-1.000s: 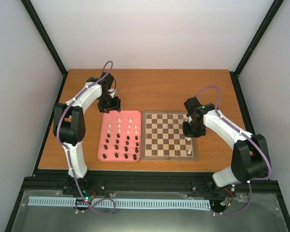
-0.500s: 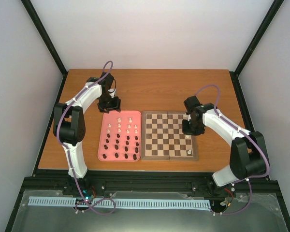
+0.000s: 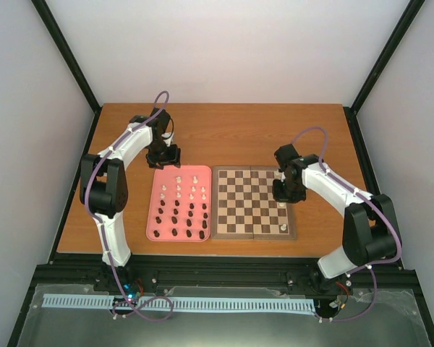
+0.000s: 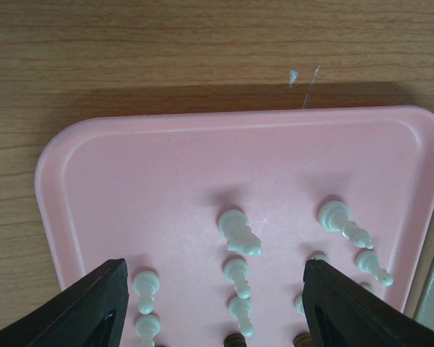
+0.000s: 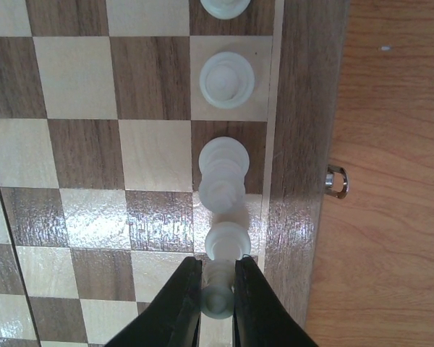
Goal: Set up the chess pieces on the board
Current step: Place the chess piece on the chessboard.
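The right pincer (image 5: 217, 266) is clamped on a white piece (image 5: 215, 302) at the right edge of the board (image 5: 78, 78), likely to seat it in line with the placed pieces (image 5: 226, 79). The left pincer (image 4: 213, 278), jaws apart, hovers over white pieces (image 4: 239, 235) in the pink tray (image 4: 123, 166), seemingly ready to pick.

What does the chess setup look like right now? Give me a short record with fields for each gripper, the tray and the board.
left gripper: open, holding nothing, above the far end of the pink tray
right gripper: shut on a white chess piece at the chessboard's right edge column
pink tray: tray white pieces in the far rows, dark brown pieces in the near rows
chessboard: a few board white pieces, all in the right edge column; no dark ones seen
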`<state>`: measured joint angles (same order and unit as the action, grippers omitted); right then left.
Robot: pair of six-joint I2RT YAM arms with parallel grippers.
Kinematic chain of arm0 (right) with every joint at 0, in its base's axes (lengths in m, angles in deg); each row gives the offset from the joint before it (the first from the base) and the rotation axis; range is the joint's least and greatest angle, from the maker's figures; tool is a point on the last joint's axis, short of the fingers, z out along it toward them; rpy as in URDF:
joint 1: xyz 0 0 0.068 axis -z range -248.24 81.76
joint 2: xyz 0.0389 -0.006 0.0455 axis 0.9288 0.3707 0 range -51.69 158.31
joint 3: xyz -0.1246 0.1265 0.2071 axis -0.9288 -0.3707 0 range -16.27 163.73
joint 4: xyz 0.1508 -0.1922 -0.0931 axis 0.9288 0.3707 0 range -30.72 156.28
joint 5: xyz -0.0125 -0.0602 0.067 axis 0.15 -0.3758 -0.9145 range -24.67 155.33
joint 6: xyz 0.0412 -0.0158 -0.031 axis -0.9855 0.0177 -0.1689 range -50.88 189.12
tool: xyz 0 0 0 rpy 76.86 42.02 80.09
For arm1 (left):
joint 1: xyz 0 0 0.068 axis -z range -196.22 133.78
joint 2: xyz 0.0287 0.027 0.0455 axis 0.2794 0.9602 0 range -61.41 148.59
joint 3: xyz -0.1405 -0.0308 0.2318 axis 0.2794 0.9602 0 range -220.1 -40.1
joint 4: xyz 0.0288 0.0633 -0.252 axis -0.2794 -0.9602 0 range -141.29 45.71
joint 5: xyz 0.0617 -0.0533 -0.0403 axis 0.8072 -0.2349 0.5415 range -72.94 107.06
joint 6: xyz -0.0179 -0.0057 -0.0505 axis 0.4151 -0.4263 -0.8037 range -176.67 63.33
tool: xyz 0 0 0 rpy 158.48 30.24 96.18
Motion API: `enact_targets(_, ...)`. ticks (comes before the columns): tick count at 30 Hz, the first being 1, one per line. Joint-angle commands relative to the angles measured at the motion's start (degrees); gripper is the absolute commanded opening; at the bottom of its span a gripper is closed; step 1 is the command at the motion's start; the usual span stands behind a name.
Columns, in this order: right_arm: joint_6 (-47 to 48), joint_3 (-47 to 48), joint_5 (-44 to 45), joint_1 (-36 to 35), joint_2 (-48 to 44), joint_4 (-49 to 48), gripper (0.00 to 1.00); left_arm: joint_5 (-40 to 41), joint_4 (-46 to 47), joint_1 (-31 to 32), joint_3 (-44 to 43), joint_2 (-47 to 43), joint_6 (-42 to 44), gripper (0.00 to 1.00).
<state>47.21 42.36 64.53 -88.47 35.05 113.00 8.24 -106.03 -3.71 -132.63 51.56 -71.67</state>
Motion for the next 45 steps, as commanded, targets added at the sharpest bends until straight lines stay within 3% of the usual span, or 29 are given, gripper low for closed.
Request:
enact_targets(1, 0.11, -0.92, 0.97, 0.59, 0.73, -0.7, 0.1, -0.59, 0.12, -0.65, -0.28, -1.04, -0.2, 0.75)
enact_targets(20, -0.07, -1.47, 0.88, 0.55, 1.76, -2.64, 0.12, -0.76, 0.04, -0.65, -0.56, -0.69, -0.11, 0.75)
enact_targets(37, 0.25, -1.3, -1.64, 0.54, -1.71, 0.2, 0.34, -0.79, 0.04, -0.65, -0.37, -0.85, -0.11, 0.75)
enact_targets(45, 1.09, 7.05, -1.49, -0.63, -7.03, 9.27, 0.45, -0.72, -0.05, -0.65, -0.39, -1.1, -0.15, 0.75)
